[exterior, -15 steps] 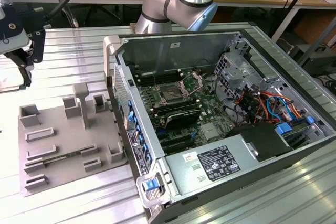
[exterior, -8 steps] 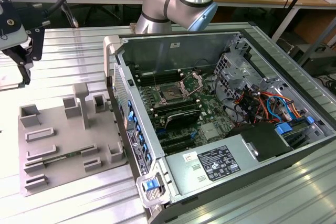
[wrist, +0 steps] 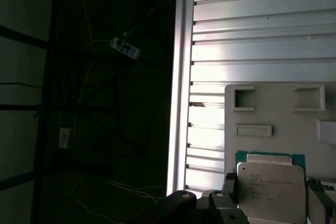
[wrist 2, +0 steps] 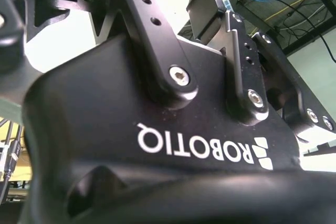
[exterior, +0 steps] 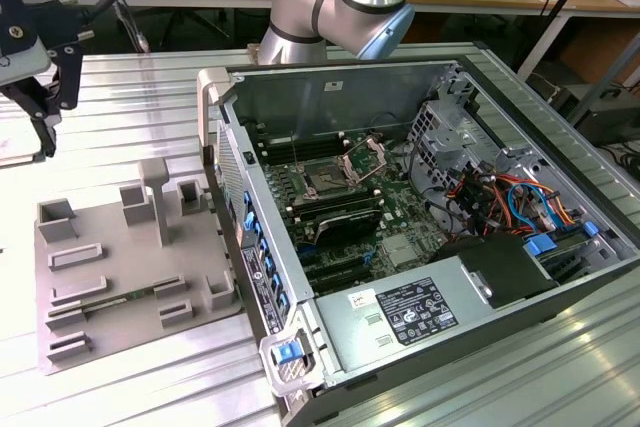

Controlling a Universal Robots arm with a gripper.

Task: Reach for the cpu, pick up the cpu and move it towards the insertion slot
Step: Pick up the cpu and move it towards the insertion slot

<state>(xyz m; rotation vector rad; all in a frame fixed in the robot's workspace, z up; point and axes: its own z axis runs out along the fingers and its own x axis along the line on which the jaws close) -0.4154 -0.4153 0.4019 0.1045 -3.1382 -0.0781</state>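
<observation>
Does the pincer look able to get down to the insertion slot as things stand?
Probably yes, from above. The case lies open, the insertion slot faces up with its bracket raised, nothing over it. The pincer hangs at the exterior view's left, past the grey tray.

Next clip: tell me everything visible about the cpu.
In the first wrist view the cpu is a flat square chip with a shiny whitish-silver metal lid bearing faint print. A thin green board edge shows along one side. It sits between the dark fingers of the gripper, which flank two opposite edges and seem to clamp it. The grey tray on the ribbed metal table lies behind it.
</observation>
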